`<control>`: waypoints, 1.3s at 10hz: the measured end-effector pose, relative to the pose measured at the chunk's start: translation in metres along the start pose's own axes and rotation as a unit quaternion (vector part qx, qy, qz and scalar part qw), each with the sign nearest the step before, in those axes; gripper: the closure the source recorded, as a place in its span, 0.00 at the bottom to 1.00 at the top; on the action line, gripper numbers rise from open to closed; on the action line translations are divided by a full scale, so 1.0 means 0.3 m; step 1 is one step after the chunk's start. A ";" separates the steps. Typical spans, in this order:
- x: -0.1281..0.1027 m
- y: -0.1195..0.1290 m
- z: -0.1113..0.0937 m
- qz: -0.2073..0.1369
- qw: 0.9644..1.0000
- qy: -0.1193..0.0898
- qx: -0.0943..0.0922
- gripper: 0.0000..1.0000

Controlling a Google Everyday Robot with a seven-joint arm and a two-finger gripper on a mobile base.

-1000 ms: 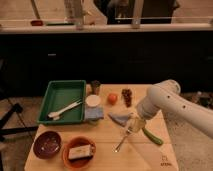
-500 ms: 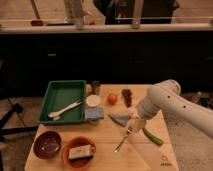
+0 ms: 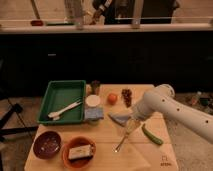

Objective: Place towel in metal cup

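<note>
Just in front of the orange-red fruit [image 3: 113, 98], on the camera's side of it, the towel [image 3: 119, 118] lies flat on the wooden table [image 3: 100, 137], a thin pale blue-grey scrap, not lifted. The gripper [image 3: 131, 123], at the end of the white arm [image 3: 170, 107], is low over the table, in front of the fruit and a little to its right in the camera view, at the towel's right edge. Its jaws stand apart and nothing looks held between them. Whether a fingertip touches the cloth cannot be told.

The metal cup [image 3: 95, 86] stands upright behind the fruit and to its left, near it but apart from the towel. A low white dish [image 3: 93, 100] sits just left of the fruit, and the thicker blue-grey pad [image 3: 93, 114] lies in front of and left of the fruit, close beside the towel. A green tray [image 3: 55, 95] lies farther left of the fruit. A dark cluster [image 3: 127, 95] sits just right of the fruit, and a green pod [image 3: 151, 135] lies well in front and right.

By my reading, the step in hand is the grasp and the task has barely begun. The next move calls for pinching the thin cloth against the table without catching the pad. The gripper must then lift the towel, carry it over the fruit and the dish to the cup, and let it bunch into the narrow mouth.
</note>
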State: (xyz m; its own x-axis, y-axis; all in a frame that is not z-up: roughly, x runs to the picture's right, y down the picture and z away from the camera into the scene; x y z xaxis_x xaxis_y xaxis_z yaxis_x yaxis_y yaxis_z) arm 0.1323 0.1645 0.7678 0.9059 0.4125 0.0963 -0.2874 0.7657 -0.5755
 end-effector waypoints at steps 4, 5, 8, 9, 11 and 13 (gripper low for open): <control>-0.055 -0.030 0.086 0.008 1.000 -0.017 0.007 0.20; -0.078 -0.043 0.118 0.005 1.000 -0.018 0.010 0.20; -0.066 -0.088 0.227 0.007 1.000 -0.013 0.016 0.20; -0.047 -0.107 0.255 0.013 1.000 -0.010 0.016 0.20; -0.027 -0.131 0.281 0.026 1.000 -0.003 0.016 0.20; -0.038 -0.145 0.307 0.030 0.999 0.001 0.012 0.20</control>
State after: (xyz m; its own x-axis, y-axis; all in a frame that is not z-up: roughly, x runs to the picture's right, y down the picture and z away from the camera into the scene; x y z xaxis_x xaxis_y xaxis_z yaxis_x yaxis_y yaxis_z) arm 0.1057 0.1718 0.8665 0.8873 0.4573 0.0594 -0.3491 0.7504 -0.5612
